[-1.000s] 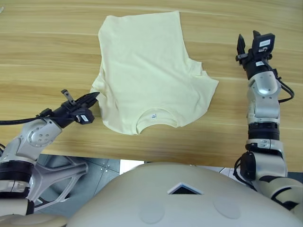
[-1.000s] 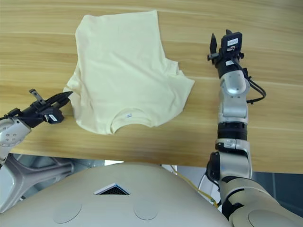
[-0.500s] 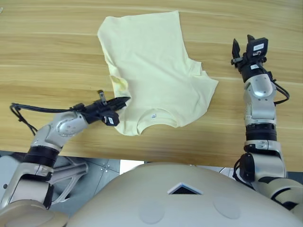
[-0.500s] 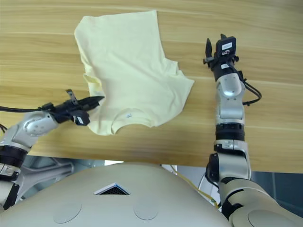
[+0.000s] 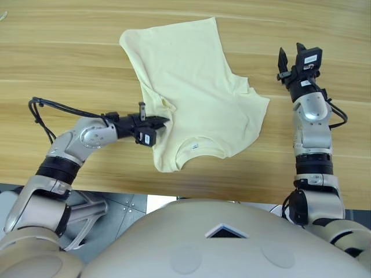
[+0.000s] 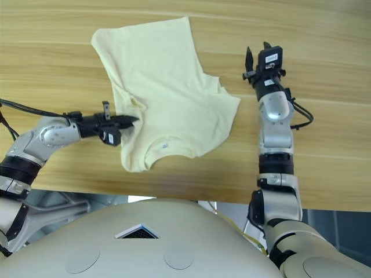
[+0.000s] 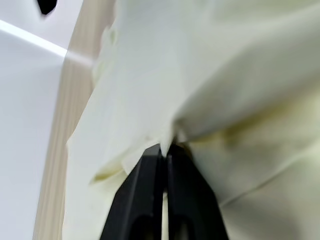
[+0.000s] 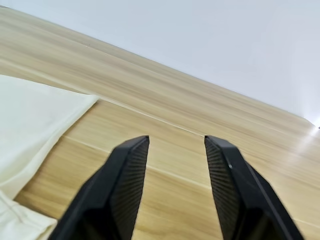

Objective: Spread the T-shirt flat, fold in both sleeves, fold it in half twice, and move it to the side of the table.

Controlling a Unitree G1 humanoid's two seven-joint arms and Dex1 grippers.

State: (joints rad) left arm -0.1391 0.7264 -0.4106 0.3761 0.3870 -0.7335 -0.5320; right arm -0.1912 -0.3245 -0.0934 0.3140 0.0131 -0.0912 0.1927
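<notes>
**Left gripper pinches the T-shirt's side, right gripper hangs open beside it**

A pale yellow T-shirt (image 5: 197,81) lies on the wooden table (image 5: 58,58). Its collar (image 5: 197,152) is turned toward the robot and its hem (image 5: 168,26) points away. The body of the garment is mostly spread out. Its own left flank is gathered into a puckered ridge (image 5: 155,104) where the sleeve should lie. On the opposite flank the other sleeve (image 5: 255,113) lies out flat on the wood. The near corner beside the collar reaches close to the table's front edge.

The left gripper (image 5: 161,121) meets the T-shirt at that gathered flank, a little farther from the robot than the collar. Its two black fingers (image 7: 150,180) are pressed together with a fold of the yellow cloth caught at their tips. In the left wrist view the fabric rises away from the tips in soft creases.

The right gripper (image 5: 290,50) is off the T-shirt's other side, beyond the flat sleeve and apart from the cloth. Its fingers (image 8: 125,180) stand spread, with nothing between them, and bare wood shows through the gap. In the right wrist view the T-shirt's edge (image 8: 30,120) lies to one side of the fingers, clear of them.
</notes>
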